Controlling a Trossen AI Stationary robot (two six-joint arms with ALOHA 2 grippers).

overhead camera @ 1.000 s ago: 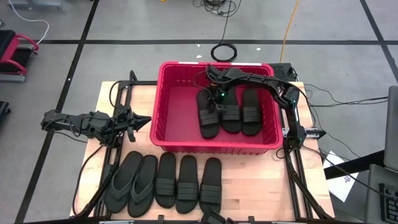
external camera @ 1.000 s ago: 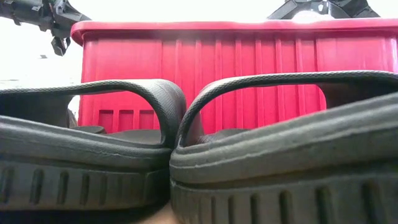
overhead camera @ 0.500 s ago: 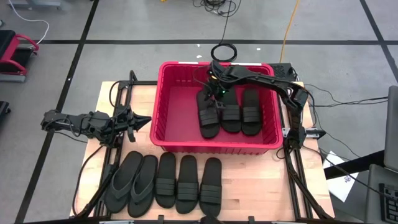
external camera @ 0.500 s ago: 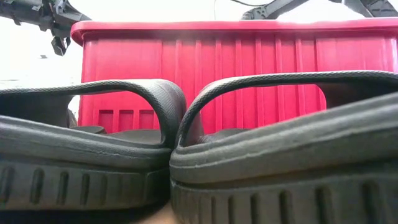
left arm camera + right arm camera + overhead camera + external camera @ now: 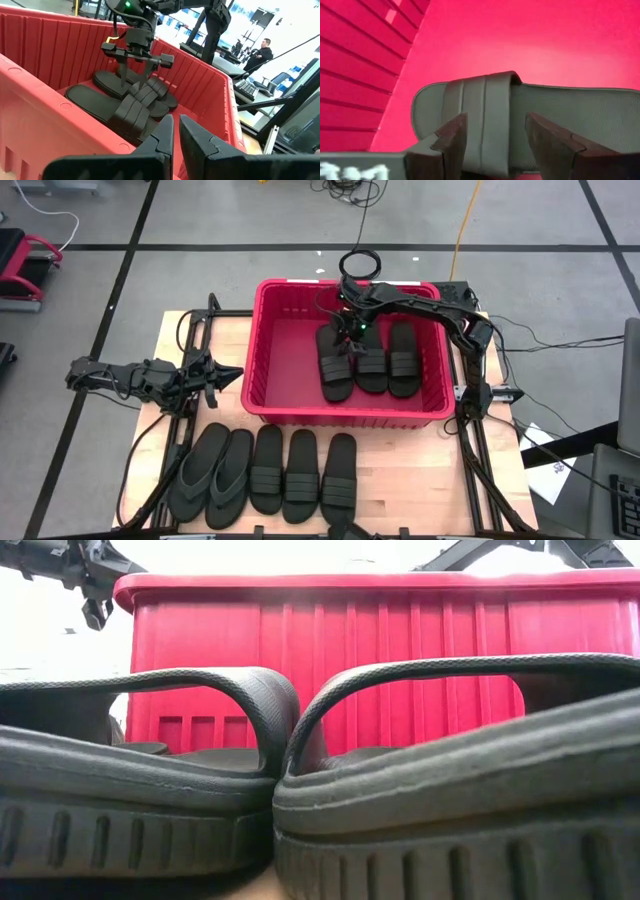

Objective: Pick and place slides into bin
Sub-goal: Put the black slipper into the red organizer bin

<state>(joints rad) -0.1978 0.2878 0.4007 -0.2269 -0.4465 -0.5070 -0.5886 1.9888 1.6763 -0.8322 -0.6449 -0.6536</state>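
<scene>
The red bin [image 5: 260,395] stands at the table's far middle and holds three black slides [image 5: 372,365]. The left one [image 5: 336,370] leans against the middle one. My right gripper [image 5: 352,332] is open inside the bin, pointing down. Its fingers [image 5: 452,142] stand just above the left slide's ribbed strap [image 5: 480,105], with no contact showing. My left gripper [image 5: 228,373] is nearly shut and empty, left of the bin. Two flip-flops [image 5: 212,472] and three slides [image 5: 300,475] lie in a row at the near edge.
The bin's walls [image 5: 60,45] surround my right gripper [image 5: 134,82]. The bin floor left of the slides [image 5: 285,360] is bare. Two of the near slides [image 5: 140,790] fill the low view in front of the bin [image 5: 400,640]. A person [image 5: 260,50] is in the room beyond.
My right gripper has drawn a little toward the table's far edge and up, staying over the slides in the bin. The slides in the bin lie as before.
</scene>
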